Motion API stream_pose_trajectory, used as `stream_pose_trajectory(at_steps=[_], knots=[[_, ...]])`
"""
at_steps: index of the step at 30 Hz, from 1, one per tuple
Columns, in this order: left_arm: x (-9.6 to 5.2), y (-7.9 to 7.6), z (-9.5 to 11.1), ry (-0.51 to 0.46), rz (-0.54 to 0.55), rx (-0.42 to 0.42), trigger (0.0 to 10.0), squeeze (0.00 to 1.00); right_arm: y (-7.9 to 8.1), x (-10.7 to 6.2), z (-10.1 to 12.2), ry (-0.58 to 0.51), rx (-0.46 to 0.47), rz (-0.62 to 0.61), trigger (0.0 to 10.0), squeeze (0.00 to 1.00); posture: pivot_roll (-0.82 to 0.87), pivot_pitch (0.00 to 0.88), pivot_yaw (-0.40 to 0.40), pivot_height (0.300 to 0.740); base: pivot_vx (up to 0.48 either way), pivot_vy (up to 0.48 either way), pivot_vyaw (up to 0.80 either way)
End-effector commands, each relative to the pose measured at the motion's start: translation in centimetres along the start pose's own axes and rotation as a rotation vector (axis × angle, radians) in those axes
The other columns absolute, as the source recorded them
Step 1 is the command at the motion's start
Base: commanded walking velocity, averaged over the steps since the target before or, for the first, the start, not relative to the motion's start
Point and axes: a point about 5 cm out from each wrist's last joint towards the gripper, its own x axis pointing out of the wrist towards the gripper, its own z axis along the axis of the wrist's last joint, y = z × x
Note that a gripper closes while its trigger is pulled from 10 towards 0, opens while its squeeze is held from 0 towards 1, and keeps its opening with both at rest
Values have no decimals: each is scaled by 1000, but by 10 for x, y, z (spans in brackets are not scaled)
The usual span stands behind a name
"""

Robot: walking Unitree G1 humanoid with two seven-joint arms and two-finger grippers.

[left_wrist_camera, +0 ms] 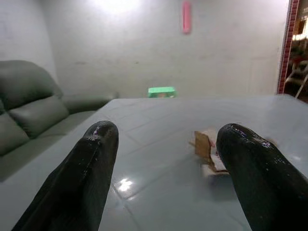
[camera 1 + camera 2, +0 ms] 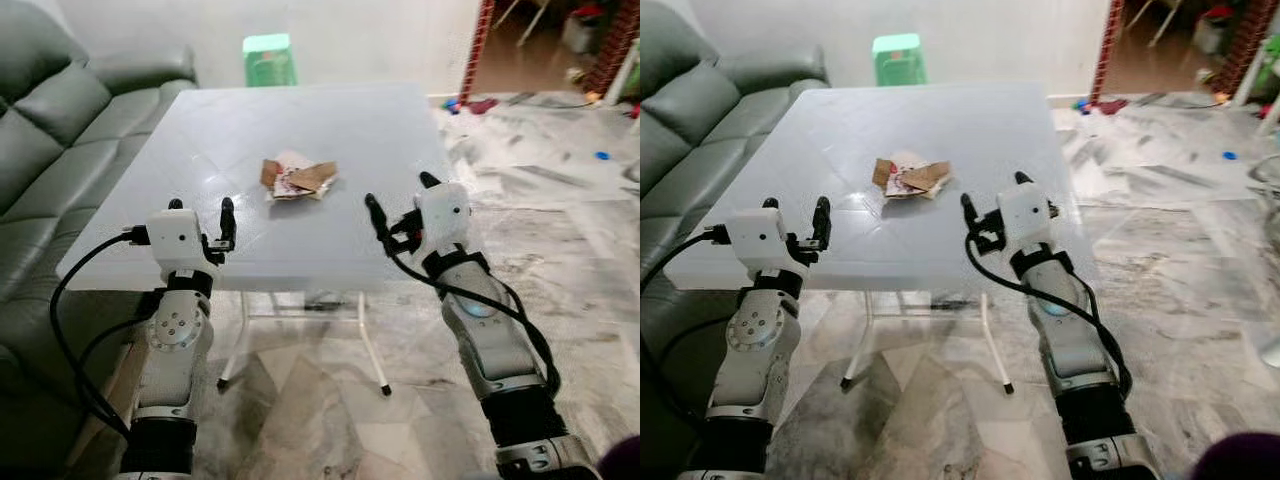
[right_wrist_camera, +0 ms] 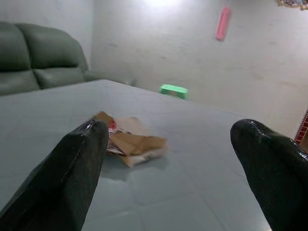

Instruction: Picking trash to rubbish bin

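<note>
Brown cardboard trash point(image 2: 297, 179) lies untouched mid-table point(image 2: 200, 130), w/ left gripper point(image 2: 200, 222) & right gripper point(image 2: 402, 205) both spread wide, empty, at the near edge, so pickup & binning all remain.

Crumpled trash point(image 2: 298, 179) lies on the white table point(image 2: 200, 140).

Home living room: grey leather sofa point(image 2: 60, 130), folding table point(image 2: 200, 140), marble floor point(image 2: 560, 230).
</note>
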Motion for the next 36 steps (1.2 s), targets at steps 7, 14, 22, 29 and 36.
stream_pose_trajectory(at_steps=[7,14,22,29,36], knots=[[2,-11,2,-2,-30,-21,10000,0,-9,-2,3,-7,-10,-14,10000,0,-19,8,49,740,426,0,0],[2,-11,1,7,-13,-40,10000,0,-8,-3,2,-5,-7,-10,10000,0,-20,9,49,740,196,0,0],[5,-22,-9,73,-22,-61,10000,0,-2,-6,1,13,14,62,10000,0,-27,10,51,740,0,0,0],[7,-22,-27,172,24,-106,10000,0,7,-14,-6,55,26,161,10000,0,-40,15,52,740,0,0,0],[13,-25,-40,248,50,-175,10000,0,9,-17,-5,58,23,181,10000,0,-52,27,57,740,0,0,0]])
